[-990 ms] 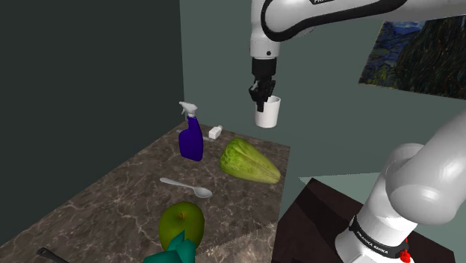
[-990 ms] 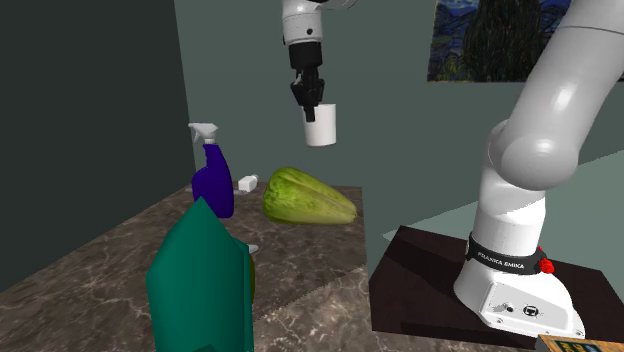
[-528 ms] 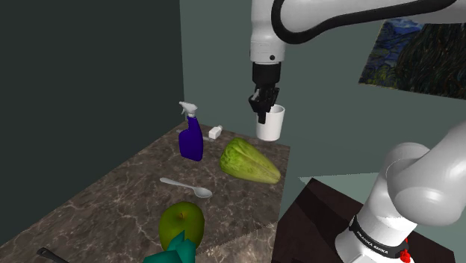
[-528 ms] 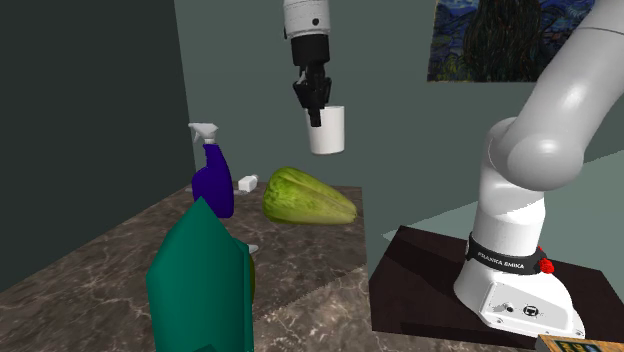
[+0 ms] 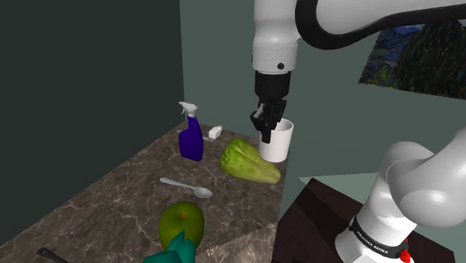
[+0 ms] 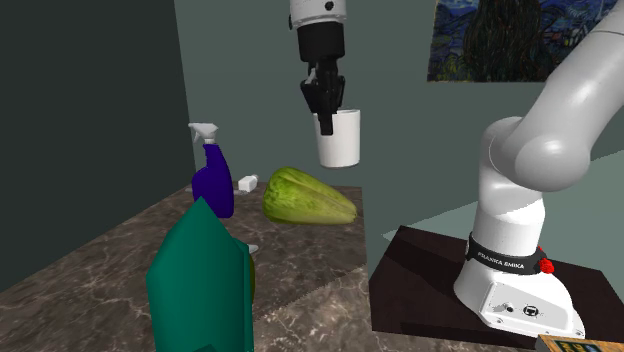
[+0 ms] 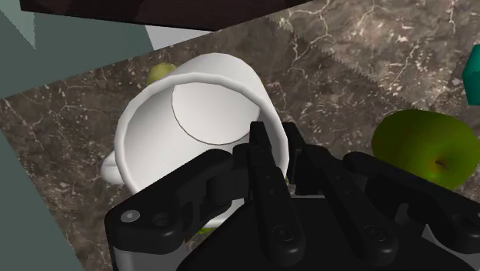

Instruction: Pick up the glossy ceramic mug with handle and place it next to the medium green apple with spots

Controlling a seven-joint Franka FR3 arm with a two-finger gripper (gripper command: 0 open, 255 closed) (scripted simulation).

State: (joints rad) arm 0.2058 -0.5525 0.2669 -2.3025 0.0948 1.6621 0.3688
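- We are seeing the black gripper pinching the wall of the white mug, with one finger inside the rim and one outside.
- The mug is hanging mouth up in the air, off the dark marbled counter. In the shoulder view it is sitting at about one o'clock from the green leafy vegetable.
- The green apple is lying on the counter at about seven o'clock from the mug, well apart from it.
- A teal object is showing right at the apple's six o'clock.
- A pale spoon is lying between apple and vegetable, at the apple's twelve o'clock.
- A blue spray bottle is standing at ten o'clock from the vegetable.
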